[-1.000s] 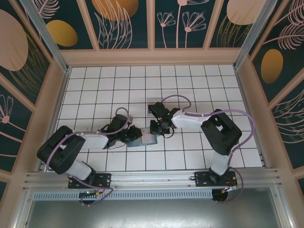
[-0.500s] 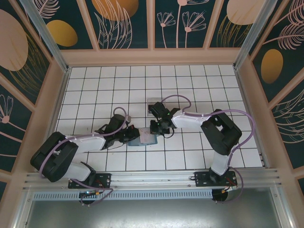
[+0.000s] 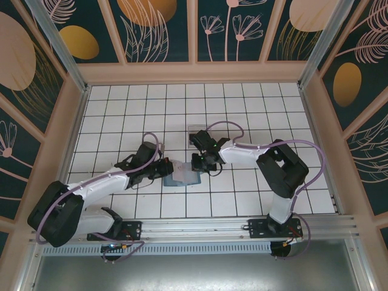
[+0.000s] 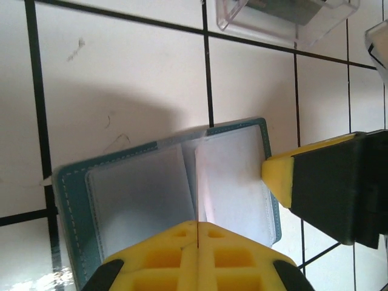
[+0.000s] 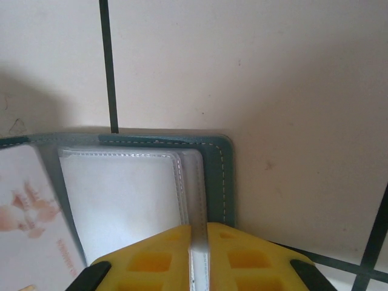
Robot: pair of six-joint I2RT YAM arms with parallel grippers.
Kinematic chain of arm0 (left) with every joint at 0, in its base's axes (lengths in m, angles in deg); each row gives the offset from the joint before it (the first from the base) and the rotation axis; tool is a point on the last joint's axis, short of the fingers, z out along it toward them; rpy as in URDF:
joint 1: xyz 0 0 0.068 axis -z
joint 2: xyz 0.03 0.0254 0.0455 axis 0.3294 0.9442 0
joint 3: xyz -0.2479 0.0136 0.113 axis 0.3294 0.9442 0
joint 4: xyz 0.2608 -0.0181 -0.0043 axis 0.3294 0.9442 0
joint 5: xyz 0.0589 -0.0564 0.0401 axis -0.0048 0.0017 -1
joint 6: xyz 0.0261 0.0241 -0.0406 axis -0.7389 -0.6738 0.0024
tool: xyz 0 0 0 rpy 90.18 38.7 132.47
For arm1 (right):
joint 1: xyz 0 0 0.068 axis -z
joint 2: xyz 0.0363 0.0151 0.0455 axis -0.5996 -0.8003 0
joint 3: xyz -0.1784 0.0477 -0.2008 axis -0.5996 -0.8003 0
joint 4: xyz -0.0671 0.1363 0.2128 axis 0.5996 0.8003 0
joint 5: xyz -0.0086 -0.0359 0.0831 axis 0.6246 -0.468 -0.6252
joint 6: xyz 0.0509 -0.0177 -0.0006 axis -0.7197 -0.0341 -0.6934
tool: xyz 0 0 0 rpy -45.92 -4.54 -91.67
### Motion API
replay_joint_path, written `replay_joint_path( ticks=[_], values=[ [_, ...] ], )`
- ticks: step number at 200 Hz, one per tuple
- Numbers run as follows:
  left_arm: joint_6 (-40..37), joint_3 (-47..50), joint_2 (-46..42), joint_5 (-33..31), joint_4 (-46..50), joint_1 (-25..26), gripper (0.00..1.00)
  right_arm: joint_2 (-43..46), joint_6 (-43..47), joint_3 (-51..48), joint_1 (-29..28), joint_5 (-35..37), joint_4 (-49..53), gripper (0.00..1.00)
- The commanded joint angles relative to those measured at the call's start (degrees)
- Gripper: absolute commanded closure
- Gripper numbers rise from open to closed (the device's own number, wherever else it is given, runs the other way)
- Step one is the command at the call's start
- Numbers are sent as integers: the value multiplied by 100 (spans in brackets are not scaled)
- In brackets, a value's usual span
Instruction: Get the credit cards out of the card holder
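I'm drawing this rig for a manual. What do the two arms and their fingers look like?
The left arm and right arm match: white shell links between bulky black joints, each trailed by a lilac cable. The left gripper's fingers and the right gripper's fingers are yellow moulded blocks with recessed pockets, on black mounts.

Matt teal-blue stitched card holder, leather-look, with glossy clear plastic sleeves; smooth white tiled table, faintly scuffed; glossy transparent plastic box.
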Motion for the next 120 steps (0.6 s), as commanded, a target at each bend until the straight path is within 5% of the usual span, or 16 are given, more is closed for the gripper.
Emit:
replay_joint_path(
  ticks=[1, 120],
  values=[
    [-638, -264, -231, -187, 649, -39, 95, 37, 23, 64, -13, 162, 329, 86],
    [-3348, -1474, -381, -476, 1817, -43, 100, 778, 57, 109, 38, 544, 542, 85]
  ],
)
